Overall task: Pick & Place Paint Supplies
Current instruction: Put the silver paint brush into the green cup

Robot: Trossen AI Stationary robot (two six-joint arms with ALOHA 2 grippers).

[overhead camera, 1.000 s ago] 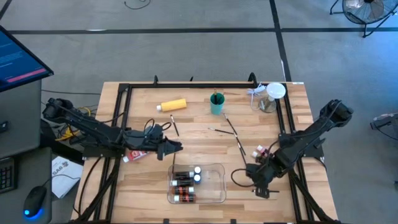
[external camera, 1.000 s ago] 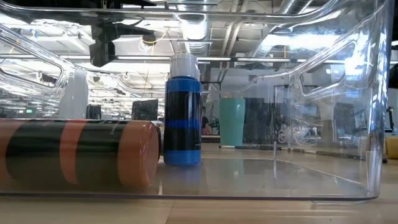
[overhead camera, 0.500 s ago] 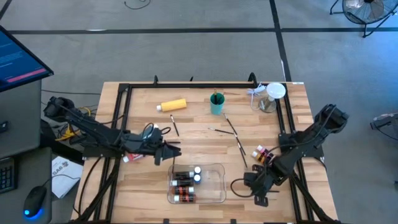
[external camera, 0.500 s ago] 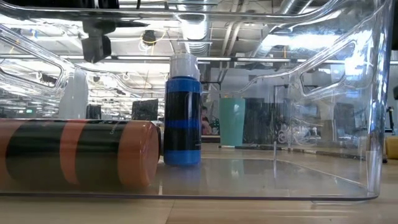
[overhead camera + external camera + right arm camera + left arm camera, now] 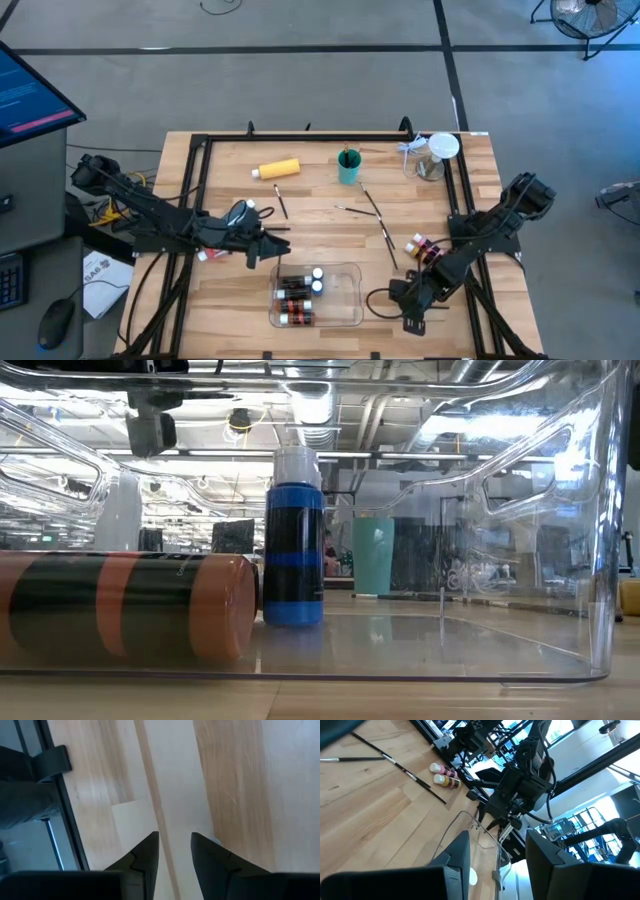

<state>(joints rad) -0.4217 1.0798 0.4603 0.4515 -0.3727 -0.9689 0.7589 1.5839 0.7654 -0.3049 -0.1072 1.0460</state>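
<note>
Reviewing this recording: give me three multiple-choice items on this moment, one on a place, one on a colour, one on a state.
1. The yellow bottle is:
A. lying on the table, apart from the teal cup
B. standing inside the cup
C. on the floor

2. In the low view, the upright bottle inside the clear tray is:
A. yellow
B. blue with a pale cap
C. green

3. The right tool is:
A. shut on a brush
B. shut on a bottle
C. open and holding nothing

Answers:
1 A: the high view shows it on its side on the wood, with a gap between it and the cup.
2 B: its blue body and pale cap stand plain behind the tray wall.
3 C: the right wrist view shows only bare wood between its parted fingers.
</note>
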